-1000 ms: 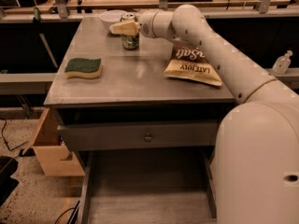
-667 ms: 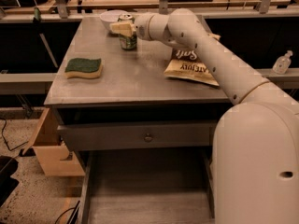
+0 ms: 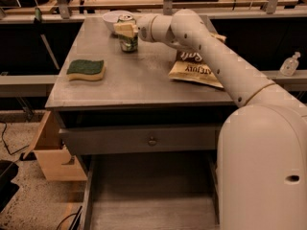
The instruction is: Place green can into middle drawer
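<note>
Near the table's (image 3: 144,83) far edge, the tool (image 3: 126,29) touches the green can (image 3: 129,43).

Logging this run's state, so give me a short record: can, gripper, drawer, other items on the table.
green can: upright on the tabletop, far side, near white bowl
gripper: at the can's top, front side
middle drawer: open below the tabletop, can not yet inside
also on tabletop: green sponge, chip bag

gripper (image 3: 125,30) | edged slightly left | now at green can (image 3: 128,42) top
</note>
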Available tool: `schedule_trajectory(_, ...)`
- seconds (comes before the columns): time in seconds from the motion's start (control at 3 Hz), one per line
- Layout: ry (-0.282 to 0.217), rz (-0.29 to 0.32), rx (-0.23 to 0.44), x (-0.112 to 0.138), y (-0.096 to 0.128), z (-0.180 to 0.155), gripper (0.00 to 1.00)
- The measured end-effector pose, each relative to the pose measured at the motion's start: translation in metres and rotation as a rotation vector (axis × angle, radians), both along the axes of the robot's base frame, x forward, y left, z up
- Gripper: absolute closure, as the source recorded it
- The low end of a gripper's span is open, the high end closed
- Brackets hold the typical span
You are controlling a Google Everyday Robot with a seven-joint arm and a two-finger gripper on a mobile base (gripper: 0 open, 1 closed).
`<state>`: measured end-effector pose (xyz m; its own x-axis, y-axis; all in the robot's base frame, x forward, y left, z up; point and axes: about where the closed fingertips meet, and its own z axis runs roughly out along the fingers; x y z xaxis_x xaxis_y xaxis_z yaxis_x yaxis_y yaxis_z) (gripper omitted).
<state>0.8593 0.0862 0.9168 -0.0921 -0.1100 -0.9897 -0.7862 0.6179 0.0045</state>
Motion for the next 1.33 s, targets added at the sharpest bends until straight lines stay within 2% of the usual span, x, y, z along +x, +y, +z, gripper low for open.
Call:
schedule_trajectory(0.33,0.001,0.004,0.0,0.0,0.003,-0.001,1.0)
schedule_trajectory(0.67,-0.005,0.01,-0.004,-0.003,0.005,0.006,1.0)
schedule_trajectory(1.0,-0.034,0.011,-0.024,-0.024,0.002,0.027,1.0)
schedule_trajectory(1.33,-0.111,0.006,-0.046,-0.075,-0.008,0.07,1.0)
